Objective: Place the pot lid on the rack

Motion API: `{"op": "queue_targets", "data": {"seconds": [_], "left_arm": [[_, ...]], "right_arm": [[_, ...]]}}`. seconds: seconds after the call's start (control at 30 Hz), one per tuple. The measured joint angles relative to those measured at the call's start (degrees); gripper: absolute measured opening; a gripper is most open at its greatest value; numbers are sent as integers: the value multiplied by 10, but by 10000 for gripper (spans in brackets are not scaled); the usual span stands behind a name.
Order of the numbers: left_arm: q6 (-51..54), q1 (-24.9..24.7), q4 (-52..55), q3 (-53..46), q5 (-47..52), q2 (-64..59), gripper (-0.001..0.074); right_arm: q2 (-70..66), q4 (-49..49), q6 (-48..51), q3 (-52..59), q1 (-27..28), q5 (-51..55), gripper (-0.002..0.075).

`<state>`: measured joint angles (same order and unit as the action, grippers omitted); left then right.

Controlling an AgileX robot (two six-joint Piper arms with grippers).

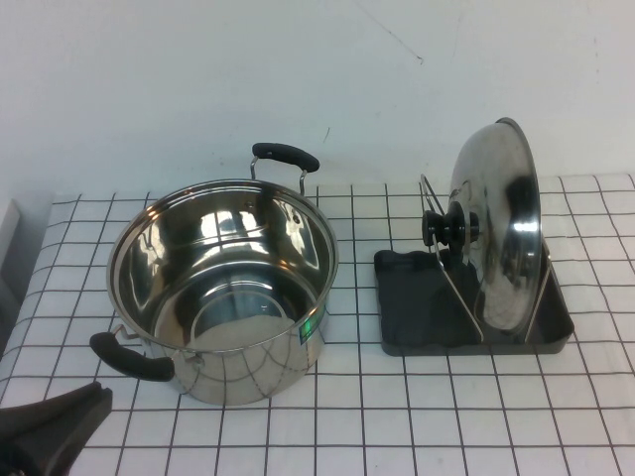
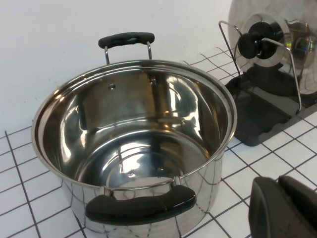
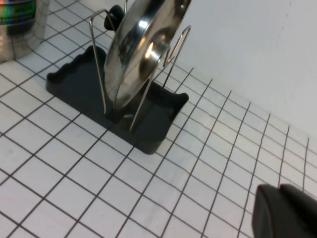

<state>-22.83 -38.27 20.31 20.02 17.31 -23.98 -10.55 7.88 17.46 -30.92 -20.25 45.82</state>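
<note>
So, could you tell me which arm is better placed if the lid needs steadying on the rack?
Right, probably: the pot lid stands in the rack on the robot's right. The left gripper sits on the near side of the pot; the right gripper shows only in its wrist view.

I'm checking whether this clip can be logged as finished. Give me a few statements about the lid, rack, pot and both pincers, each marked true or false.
1. The pot lid stands on edge in the rack, between its wire loops. True.
2. The lid's black knob faces away from the pot. False: the knob faces the pot.
3. The pot is empty. True.
4. The right pincer is holding the lid. False: it is well clear of the rack, touching nothing.
5. The left pincer sits low at the table's near left corner, beside the pot's near handle. True.
6. The rack lies to the robot's left of the pot. False: it lies to the pot's right.
</note>
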Motion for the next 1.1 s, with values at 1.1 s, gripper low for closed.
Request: {"op": "queue_targets", "data": {"seconds": [1.1], "left_arm": [[186,137,-124,-50,-5,134,-1]], "right_arm": [[32,-26,-21,51,0,32,-1]]}}
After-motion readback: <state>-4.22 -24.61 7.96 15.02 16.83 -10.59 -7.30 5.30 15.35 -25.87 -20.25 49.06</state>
